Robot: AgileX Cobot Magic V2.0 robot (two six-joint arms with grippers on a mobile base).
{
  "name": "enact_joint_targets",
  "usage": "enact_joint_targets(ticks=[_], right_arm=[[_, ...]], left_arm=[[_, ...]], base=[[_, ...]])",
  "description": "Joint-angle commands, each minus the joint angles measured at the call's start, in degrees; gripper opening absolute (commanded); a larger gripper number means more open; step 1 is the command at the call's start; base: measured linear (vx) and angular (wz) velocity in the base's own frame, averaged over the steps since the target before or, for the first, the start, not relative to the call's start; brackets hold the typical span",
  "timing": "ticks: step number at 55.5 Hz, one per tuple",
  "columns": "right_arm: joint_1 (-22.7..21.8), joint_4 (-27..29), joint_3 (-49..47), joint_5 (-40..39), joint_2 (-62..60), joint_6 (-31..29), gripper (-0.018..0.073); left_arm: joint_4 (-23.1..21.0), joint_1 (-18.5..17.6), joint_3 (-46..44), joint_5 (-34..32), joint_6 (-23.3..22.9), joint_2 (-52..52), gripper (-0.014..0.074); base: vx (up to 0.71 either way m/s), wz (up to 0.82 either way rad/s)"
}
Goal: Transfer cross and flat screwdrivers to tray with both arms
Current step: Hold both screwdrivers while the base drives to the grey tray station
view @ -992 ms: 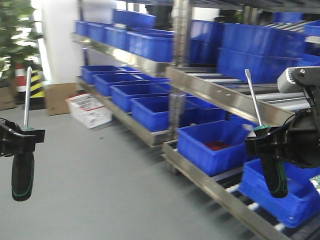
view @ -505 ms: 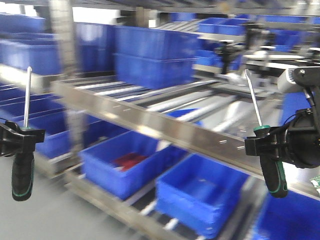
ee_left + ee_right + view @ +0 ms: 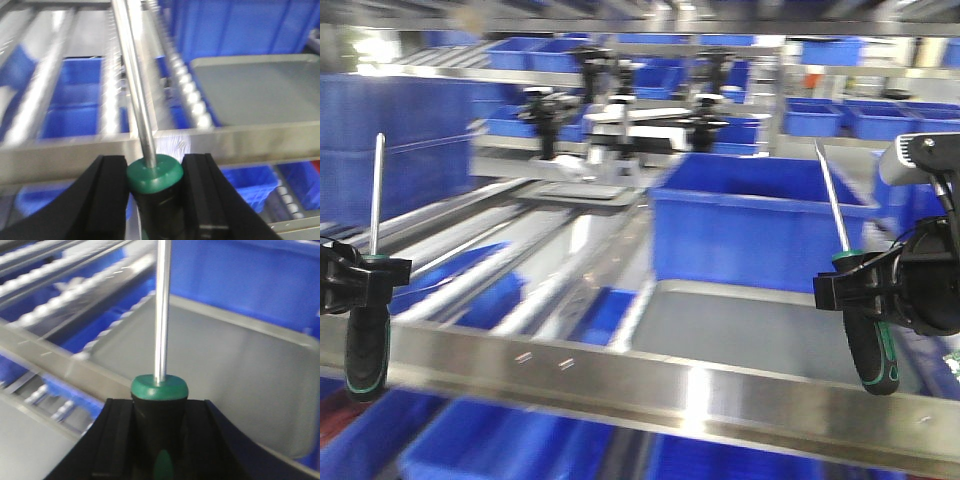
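Facing a roller rack [image 3: 620,375] of steel rails, smeared by blur. Behind it, a deep blue bin [image 3: 750,230]. In front of that bin, resting on the rollers just past the front rail: the grey tray [image 3: 740,330], apparently bare, though hard to be sure through the blur. Right of centre, so nearer the right gripper [image 3: 855,290] than the left gripper [image 3: 360,275]. Ahead and below from the right wrist; off to the right, beyond a roller track, from the left wrist.

Held at mid-height at either edge, 2 tools: left screwdriver [image 3: 367,340] and right screwdriver [image 3: 870,350]. Long axis near upright on both, shaft up, black handle hanging down, the right tip leaning slightly left. Fingers [image 3: 107,200] pinching each handle just under its green collar.

Not yet over the tray, by the look of it. Next: carry both forward over the rail, the left arm also inward, and tip the shafts flat before letting go.
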Motion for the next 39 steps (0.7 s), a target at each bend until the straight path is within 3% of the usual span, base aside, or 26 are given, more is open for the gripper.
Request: enact_joint_targets(ticks=[1, 20, 39], right_arm=[[-0.13, -0.21, -2.28, -4.88, -1.42, 0.05, -0.0008], [-0.13, -0.21, -2.28, -4.88, -1.42, 0.05, -0.0008], [-0.13, -0.21, -2.28, -4.88, -1.42, 0.05, -0.0008]], left_arm=[[-1.57, -0.28, -1.93, -4.58, -0.32, -1.38, 0.0003], [-1.57, -0.28, -1.93, -4.58, -0.32, -1.38, 0.0003], [-1.57, -0.28, -1.93, -4.58, -0.32, -1.38, 0.0003]], base=[[0.31, -0.58], [0.29, -0.41], [0.21, -0.17]])
